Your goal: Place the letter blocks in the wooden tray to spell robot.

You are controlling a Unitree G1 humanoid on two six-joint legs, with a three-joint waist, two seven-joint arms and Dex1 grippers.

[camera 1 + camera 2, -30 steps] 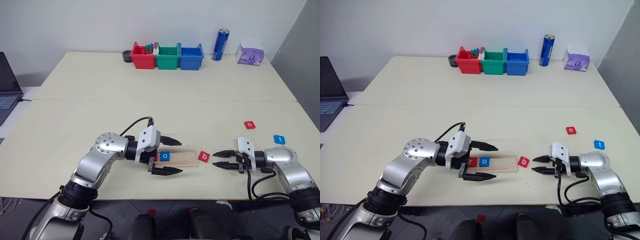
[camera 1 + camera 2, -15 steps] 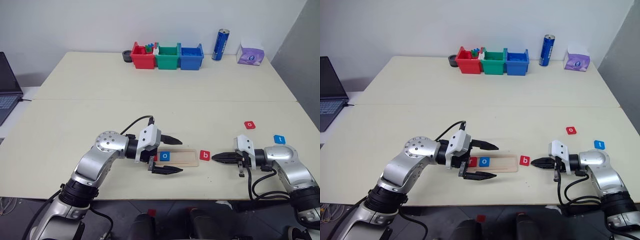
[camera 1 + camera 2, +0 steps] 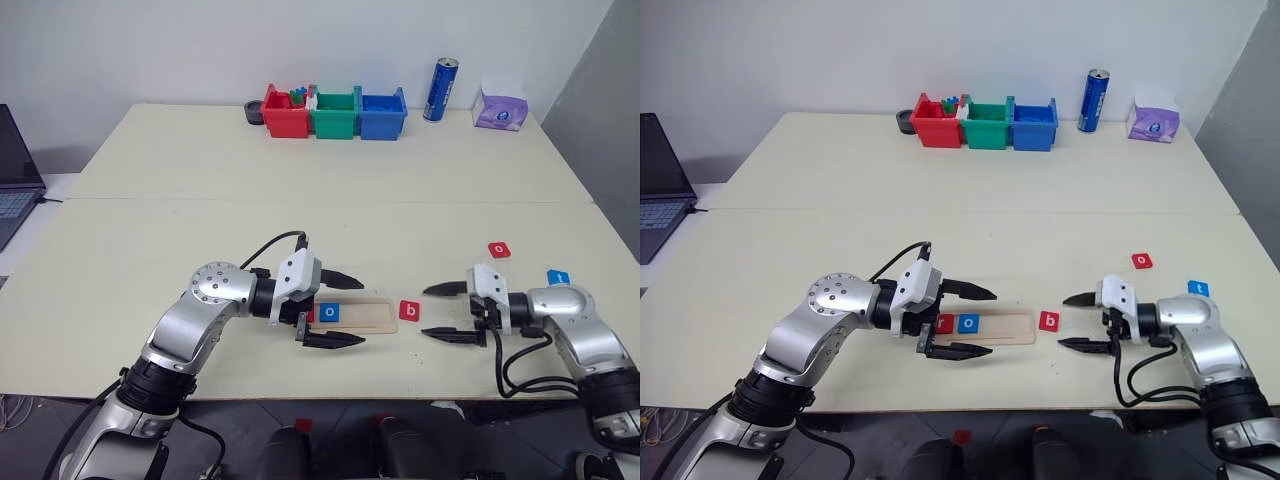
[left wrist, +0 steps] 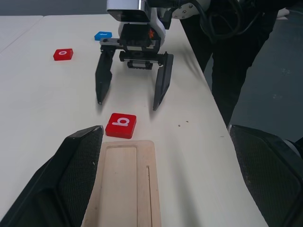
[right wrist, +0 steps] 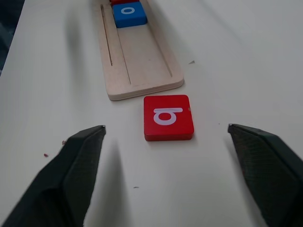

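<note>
The wooden tray (image 3: 358,314) lies near the table's front edge. A red r tile (image 3: 946,322) and a blue o tile (image 3: 329,312) sit at its left end. My left gripper (image 3: 362,313) is open, one finger on each side of the tray. The red b tile (image 3: 409,311) lies flat on the table just off the tray's right end (image 5: 142,71). My right gripper (image 3: 424,312) is open wide and points at the b tile (image 5: 168,117), apart from it. A red o tile (image 3: 499,250) and a blue t tile (image 3: 558,278) lie loose further right.
Red, green and blue bins (image 3: 335,112) stand at the back of the table with a small black round object (image 3: 254,112) beside them. A blue can (image 3: 440,89) and a purple tissue box (image 3: 501,106) stand at the back right. A laptop (image 3: 15,175) is at the far left.
My right gripper shut with its tip at the b tile, then opened wide. The b tile turned from tilted to square beside the tray's end. The left arm stayed still.
</note>
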